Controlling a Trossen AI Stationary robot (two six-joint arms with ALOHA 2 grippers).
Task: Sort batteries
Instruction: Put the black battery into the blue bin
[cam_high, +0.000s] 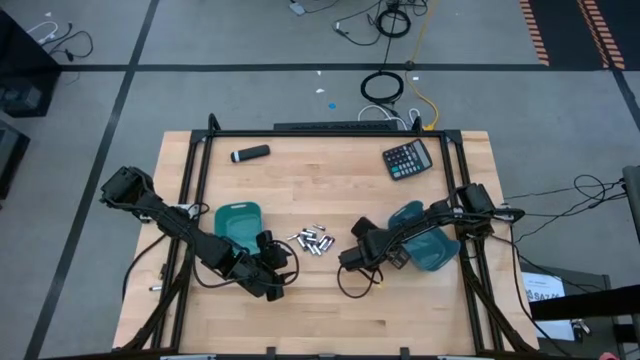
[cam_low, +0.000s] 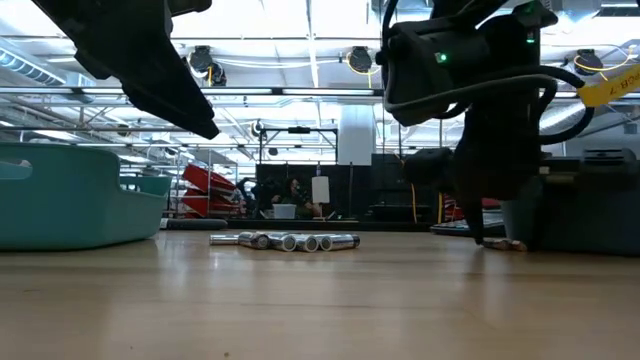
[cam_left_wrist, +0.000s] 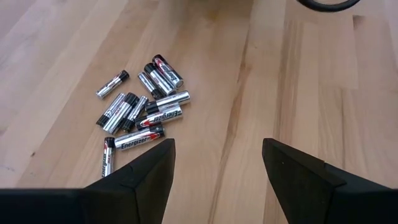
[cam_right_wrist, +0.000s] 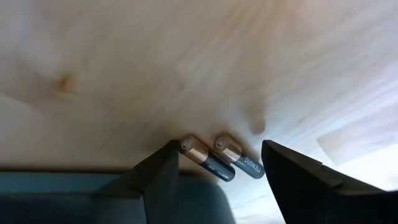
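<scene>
Silver batteries (cam_high: 311, 240) clustered mid-table; left gripper (cam_high: 277, 272) near, jaws spread, empty; right gripper (cam_right_wrist: 217, 163) spread astride two dark batteries (cam_right_wrist: 222, 160).

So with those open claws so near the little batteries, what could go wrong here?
The right gripper hangs open over two dark copper-topped batteries lying side by side, so it may pinch both or roll one away. The left gripper, also open, is beside the heap of silvery cylindrical batteries; a low approach could scatter them across the wooden table.
</scene>
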